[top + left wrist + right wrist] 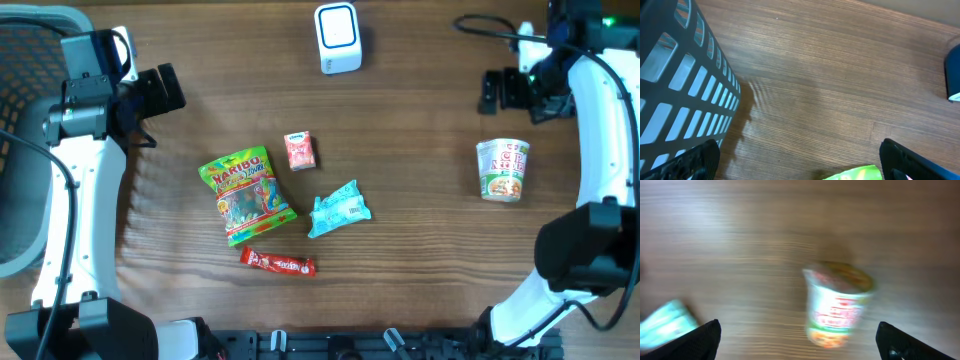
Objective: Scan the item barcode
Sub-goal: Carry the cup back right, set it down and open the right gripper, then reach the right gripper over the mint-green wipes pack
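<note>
A white barcode scanner (337, 38) stands at the back middle of the table; its dark edge (954, 75) shows at the right of the left wrist view. A cup of noodles (502, 168) lies on its side at the right, blurred in the right wrist view (837, 302). My right gripper (488, 92) hangs open behind the cup, apart from it, nothing between its fingers (801, 344). My left gripper (172, 90) is open and empty at the far left (800, 162), above bare wood.
In the middle lie a green Haribo bag (246, 195) (855, 174), a small pink box (300, 151), a light blue tissue pack (338, 209) (665, 325) and a red bar (278, 263). A dark slotted basket (20, 150) (680, 85) stands at the left edge.
</note>
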`<state>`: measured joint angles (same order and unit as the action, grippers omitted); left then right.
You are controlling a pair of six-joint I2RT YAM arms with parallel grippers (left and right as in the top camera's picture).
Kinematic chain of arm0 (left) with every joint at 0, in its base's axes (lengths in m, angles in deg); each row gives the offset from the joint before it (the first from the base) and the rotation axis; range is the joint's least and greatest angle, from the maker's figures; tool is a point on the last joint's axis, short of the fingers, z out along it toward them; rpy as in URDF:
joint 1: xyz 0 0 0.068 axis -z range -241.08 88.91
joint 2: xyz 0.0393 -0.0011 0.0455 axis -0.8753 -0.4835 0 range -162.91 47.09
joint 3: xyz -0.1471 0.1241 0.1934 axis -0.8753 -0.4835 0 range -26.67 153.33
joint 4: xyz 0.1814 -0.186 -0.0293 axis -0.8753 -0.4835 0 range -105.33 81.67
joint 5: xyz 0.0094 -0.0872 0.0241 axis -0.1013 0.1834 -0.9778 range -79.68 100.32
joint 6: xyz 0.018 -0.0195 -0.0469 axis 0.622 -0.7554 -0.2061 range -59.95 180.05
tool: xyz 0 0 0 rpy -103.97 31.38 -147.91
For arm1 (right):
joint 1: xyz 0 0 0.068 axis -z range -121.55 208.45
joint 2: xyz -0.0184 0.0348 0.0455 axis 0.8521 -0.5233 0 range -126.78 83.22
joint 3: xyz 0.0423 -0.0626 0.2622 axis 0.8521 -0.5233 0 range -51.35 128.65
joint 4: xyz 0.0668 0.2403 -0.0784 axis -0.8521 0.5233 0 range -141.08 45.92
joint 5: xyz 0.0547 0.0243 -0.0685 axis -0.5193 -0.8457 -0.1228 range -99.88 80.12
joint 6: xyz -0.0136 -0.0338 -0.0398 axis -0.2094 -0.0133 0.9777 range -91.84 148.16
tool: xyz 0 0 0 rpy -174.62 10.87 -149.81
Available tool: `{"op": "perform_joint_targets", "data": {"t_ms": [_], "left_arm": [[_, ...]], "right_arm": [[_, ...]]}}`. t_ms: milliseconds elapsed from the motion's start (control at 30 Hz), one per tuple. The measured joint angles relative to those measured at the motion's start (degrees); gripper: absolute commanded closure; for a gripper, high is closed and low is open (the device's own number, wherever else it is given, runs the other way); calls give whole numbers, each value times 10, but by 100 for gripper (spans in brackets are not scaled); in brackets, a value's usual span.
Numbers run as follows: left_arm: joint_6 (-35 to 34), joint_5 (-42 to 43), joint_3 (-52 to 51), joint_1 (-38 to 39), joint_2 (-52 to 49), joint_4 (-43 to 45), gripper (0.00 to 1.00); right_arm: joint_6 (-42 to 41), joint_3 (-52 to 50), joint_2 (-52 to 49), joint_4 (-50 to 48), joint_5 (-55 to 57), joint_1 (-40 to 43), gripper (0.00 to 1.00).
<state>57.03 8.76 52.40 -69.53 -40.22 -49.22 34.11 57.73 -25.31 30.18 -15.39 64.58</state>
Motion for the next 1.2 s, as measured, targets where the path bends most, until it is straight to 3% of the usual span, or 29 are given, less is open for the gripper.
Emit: {"op": "perform_joint_targets", "data": {"t_ms": [300, 467, 667, 800, 833, 900, 1200], "left_arm": [[0, 0, 0, 0, 0, 0, 0], [0, 0, 0, 0, 0, 0, 0], [0, 0, 0, 0, 0, 0, 0], [0, 0, 0, 0, 0, 0, 0], [0, 0, 0, 0, 0, 0, 0], [0, 0, 0, 0, 0, 0, 0], [0, 0, 0, 0, 0, 0, 0]], "right_arm": [[-13, 6, 15, -9, -164, -128, 0], [-65, 6, 15, -31, -198, -180, 32], [-90, 6, 15, -30, -200, -258, 38], [-97, 6, 15, -24, -164, -322, 48], [-99, 6, 15, -25, -149, -343, 52], [-103, 6, 15, -30, -120, -388, 75], [-145, 6, -41, -42, -59, -467, 82]]}}
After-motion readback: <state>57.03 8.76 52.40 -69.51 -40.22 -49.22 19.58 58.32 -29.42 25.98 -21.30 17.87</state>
